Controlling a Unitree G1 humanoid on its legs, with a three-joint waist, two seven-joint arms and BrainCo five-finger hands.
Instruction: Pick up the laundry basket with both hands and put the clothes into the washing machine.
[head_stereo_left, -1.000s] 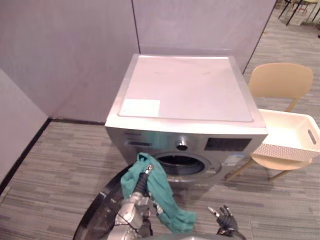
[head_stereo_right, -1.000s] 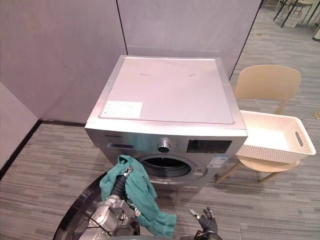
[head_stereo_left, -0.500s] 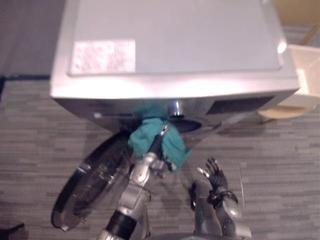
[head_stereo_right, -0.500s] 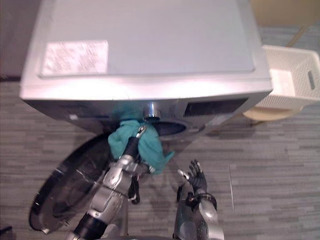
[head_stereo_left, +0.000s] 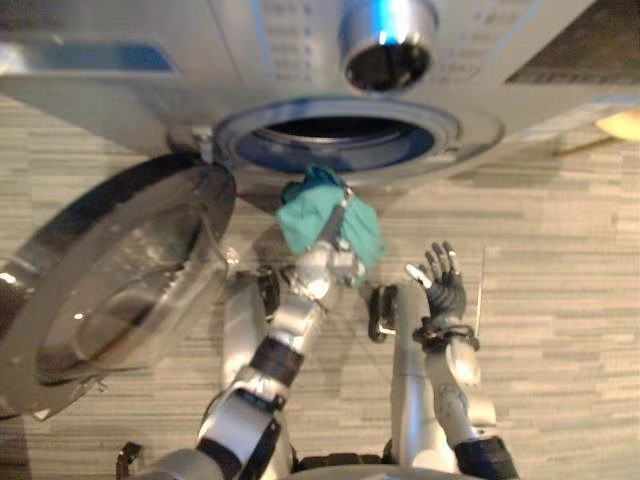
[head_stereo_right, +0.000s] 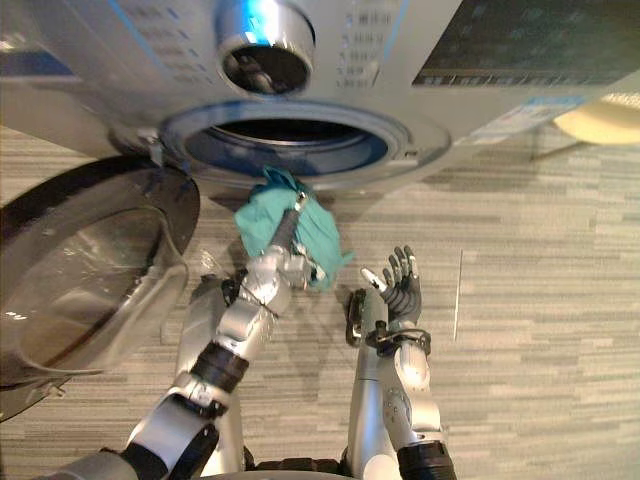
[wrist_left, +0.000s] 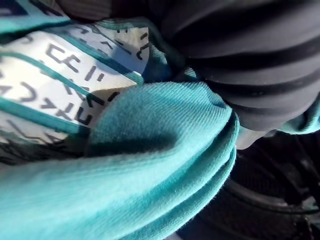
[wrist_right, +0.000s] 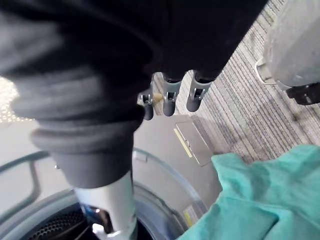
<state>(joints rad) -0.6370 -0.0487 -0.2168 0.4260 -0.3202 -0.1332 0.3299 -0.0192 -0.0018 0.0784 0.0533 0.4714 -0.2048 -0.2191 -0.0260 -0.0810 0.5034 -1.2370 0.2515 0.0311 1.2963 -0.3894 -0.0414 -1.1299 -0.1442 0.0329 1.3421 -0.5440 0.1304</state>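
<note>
Porthole of the silver washing machine wide open, front and centre, shiny round knob just above it. Dark inside the drum — perforated metal showing at the edge, contents impossible to make out. Glass door hanging open on the robot's left, tilted out over the ground. Below all that, grey striped floor stretching away on the right.

Now the cloth: teal, bunched into a soft lump, sitting on the left hand right at the lower lip of the porthole. Top edge overlapping that lip, the rest hanging outside the machine. Up close in the left wrist view, thick folds of fine-ribbed teal knit, plus a white patch with dark print and teal stripes. Left hand buried in the fabric — clenched on it.

Right hand just off to the right of the cloth, near but apart from it. Released, fingers straight and spread.
</note>
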